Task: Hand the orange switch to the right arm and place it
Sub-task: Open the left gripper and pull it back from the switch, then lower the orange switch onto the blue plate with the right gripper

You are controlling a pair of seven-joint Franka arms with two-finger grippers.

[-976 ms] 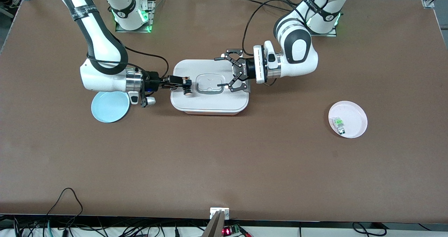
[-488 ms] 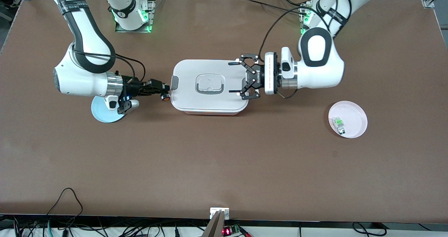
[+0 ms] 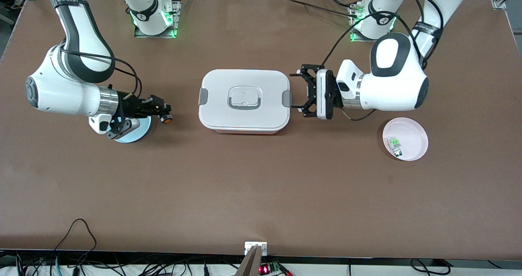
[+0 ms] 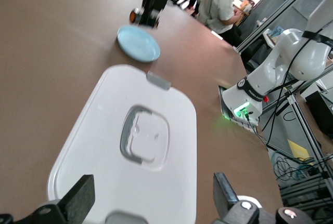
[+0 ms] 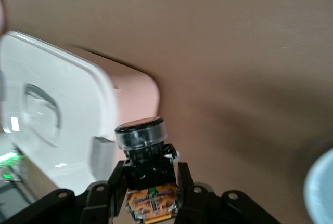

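Note:
The orange switch [image 3: 166, 119] has a black body and a round cap. My right gripper [image 3: 160, 112] is shut on it and holds it over the table between the blue plate [image 3: 131, 135] and the white lidded box [image 3: 244, 123]. In the right wrist view the switch [image 5: 147, 157] sits clamped between the fingers [image 5: 111, 186] of that gripper [image 5: 149, 190]. My left gripper [image 3: 297, 92] is open and empty, level with the box's end toward the left arm. In the left wrist view its gripper [image 4: 151, 202] frames the box lid [image 4: 99, 130].
A pink plate [image 3: 416, 131] toward the left arm's end holds a small clear-and-green component [image 3: 394, 142]. The blue plate [image 4: 138, 43] lies partly under the right wrist. The box lid has a grey handle [image 3: 244, 98].
My right gripper has carried the switch off the box lid toward the blue plate. My left gripper has drawn back off the lid toward the left arm's end, still open.

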